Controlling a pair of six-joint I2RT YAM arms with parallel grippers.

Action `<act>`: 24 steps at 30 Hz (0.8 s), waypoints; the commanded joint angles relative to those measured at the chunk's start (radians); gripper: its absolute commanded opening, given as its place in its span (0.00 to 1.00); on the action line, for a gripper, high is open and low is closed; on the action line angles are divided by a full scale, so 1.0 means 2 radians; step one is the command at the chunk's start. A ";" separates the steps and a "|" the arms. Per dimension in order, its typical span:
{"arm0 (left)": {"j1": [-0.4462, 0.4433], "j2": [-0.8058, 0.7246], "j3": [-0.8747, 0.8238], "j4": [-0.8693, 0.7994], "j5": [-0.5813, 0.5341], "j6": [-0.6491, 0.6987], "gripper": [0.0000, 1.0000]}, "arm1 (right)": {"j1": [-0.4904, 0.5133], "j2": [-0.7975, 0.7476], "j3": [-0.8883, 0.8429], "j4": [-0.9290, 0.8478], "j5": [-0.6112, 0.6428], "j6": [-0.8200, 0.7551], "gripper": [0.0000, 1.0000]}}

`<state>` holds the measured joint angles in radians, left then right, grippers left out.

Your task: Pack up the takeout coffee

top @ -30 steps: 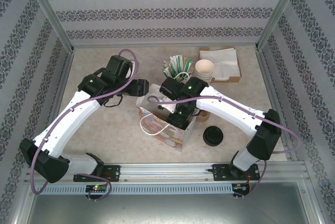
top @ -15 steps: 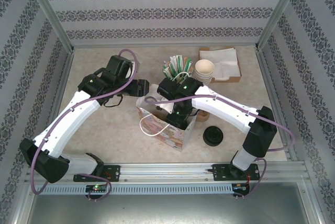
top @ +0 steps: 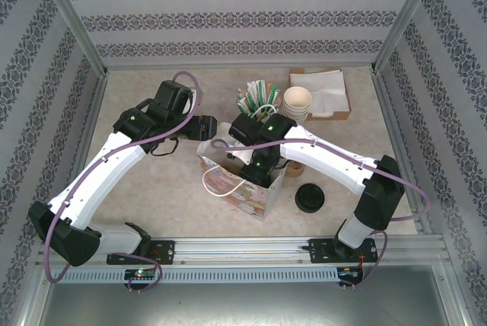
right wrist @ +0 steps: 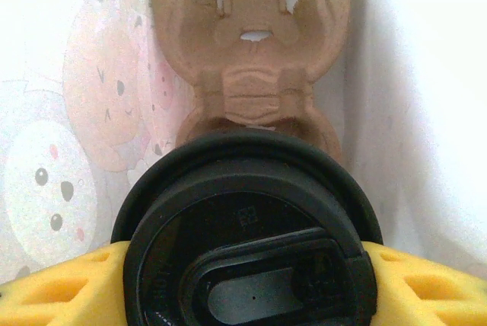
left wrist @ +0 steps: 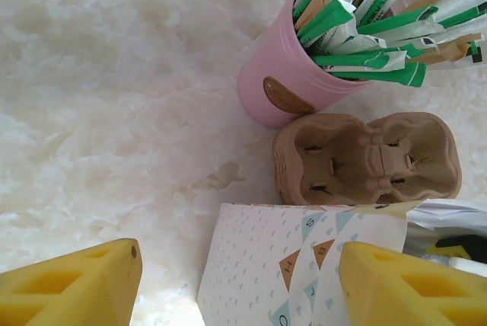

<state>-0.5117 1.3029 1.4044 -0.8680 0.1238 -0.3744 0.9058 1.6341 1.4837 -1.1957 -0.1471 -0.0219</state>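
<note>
Right wrist: takeout coffee (right wrist: 247,265) in pincer (right wrist: 243,286)

The paper bag (top: 242,181) leaves little room inside. The right end effector (right wrist: 243,289), clamped on the takeout coffee (right wrist: 243,227), sits between 2 close walls, and the cup carrier (right wrist: 255,44) fills the bottom just beyond. The bag's edge lies between the spread fingers of the left end effector (left wrist: 242,288). A pink cup (left wrist: 278,82) of sticks and stacked paper cups (top: 297,101) block the far side, and a loose lid (top: 310,197) lies to the right. The worktop (top: 163,196) left of the bag is open.
</note>
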 commanded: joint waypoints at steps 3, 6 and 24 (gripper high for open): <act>-0.007 0.004 -0.002 -0.009 0.001 -0.008 0.70 | 0.004 -0.024 -0.020 0.028 -0.002 0.015 0.59; -0.007 0.003 -0.003 -0.009 0.002 -0.008 0.70 | 0.004 -0.018 -0.028 0.028 -0.001 0.017 0.59; -0.007 0.005 -0.001 -0.012 0.000 -0.011 0.70 | 0.013 0.013 -0.060 0.008 0.014 0.009 0.59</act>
<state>-0.5117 1.3037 1.4044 -0.8680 0.1238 -0.3817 0.9211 1.6352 1.4010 -1.1305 -0.1219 -0.0032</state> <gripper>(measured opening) 0.698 0.651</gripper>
